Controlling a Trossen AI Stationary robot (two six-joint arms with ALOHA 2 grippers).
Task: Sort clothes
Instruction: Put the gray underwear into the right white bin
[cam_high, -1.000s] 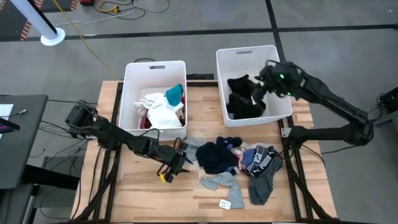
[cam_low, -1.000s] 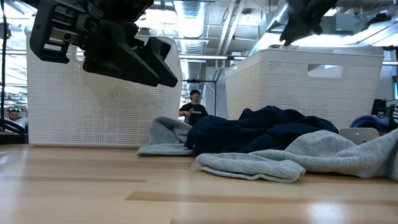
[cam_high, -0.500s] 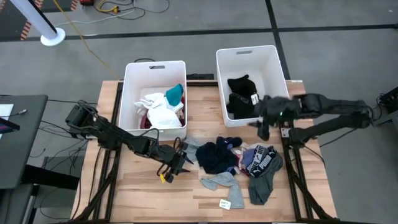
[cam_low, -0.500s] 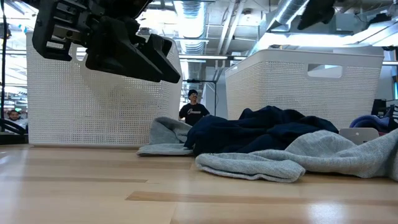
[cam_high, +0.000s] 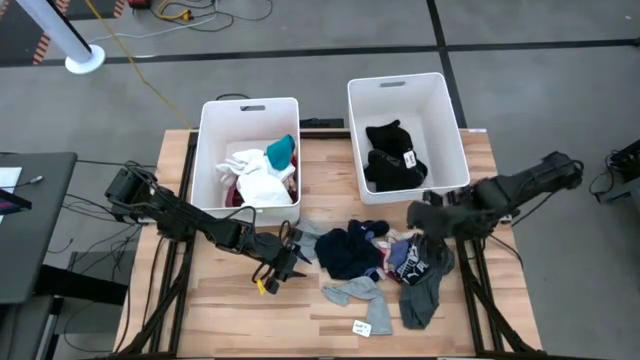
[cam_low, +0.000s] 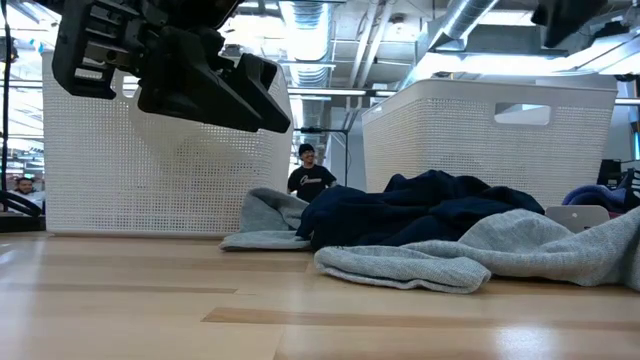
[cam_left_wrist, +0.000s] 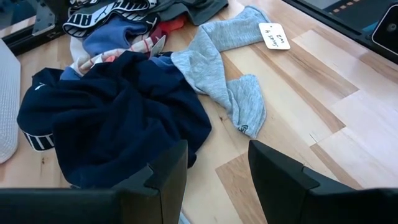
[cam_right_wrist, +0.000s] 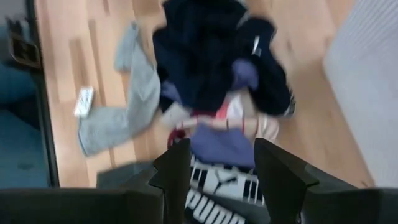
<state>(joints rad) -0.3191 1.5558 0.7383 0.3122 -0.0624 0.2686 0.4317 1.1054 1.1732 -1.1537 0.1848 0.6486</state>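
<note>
A pile of clothes lies on the table: a navy garment (cam_high: 345, 250), a grey sock (cam_high: 362, 292) with a paper tag (cam_high: 362, 326), a black-and-white printed piece (cam_high: 428, 255) and a dark grey piece (cam_high: 420, 302). My left gripper (cam_high: 285, 262) is open and empty, low over the table, just left of the navy garment (cam_left_wrist: 112, 118). My right gripper (cam_high: 414, 214) is open and empty above the right part of the pile, over the printed piece (cam_right_wrist: 214, 186). The left bin (cam_high: 210, 150) holds white, teal and maroon clothes. The right bin (cam_high: 455, 130) holds a black garment (cam_high: 393, 160).
The two white bins stand side by side at the table's far side; their mesh walls (cam_low: 130, 160) rise behind the pile in the low view. Bare wood lies along the near edge (cam_high: 220, 320). A person (cam_low: 312, 175) stands far off in the room behind.
My right gripper has gone from above the right bin toward the table's near edge and down, and now hangs over the right part of the pile. The black garment lies in the right bin.
</note>
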